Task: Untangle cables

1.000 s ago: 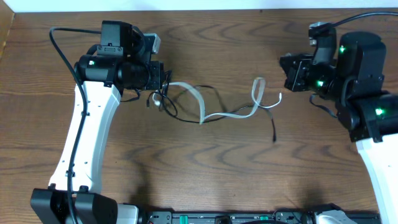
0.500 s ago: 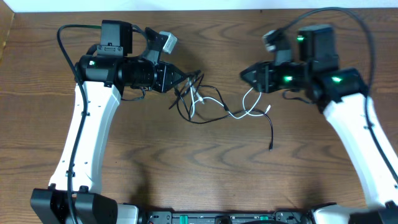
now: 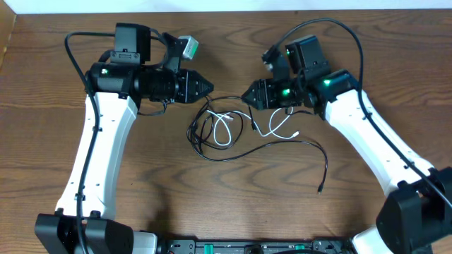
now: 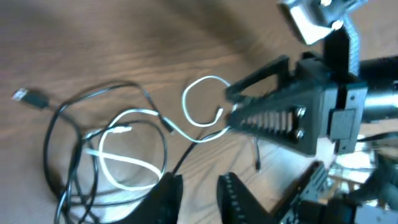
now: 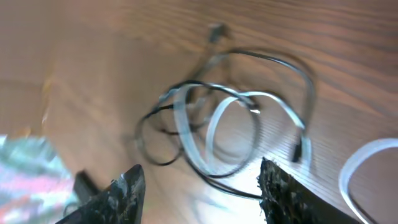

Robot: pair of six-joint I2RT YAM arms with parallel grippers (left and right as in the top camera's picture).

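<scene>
Wood-grain brown desk (image 3: 233,212) inspected. Found thin white cord (image 3: 229,127) and thin black cords (image 3: 282,143) tangled loosely mid-desk, between both hands. Noted left hand (image 3: 209,86) narrowly parted, empty; right hand (image 3: 246,96) wide apart, empty.

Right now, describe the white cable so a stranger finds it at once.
On the brown wooden table, look between the left hand and right hand. There the thin white cable lies looped among thin black cords, the only pale strand.

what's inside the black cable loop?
A coil of the white cable lies inside the black cables on the table; which strand lies under at crossings is not visible.
</scene>
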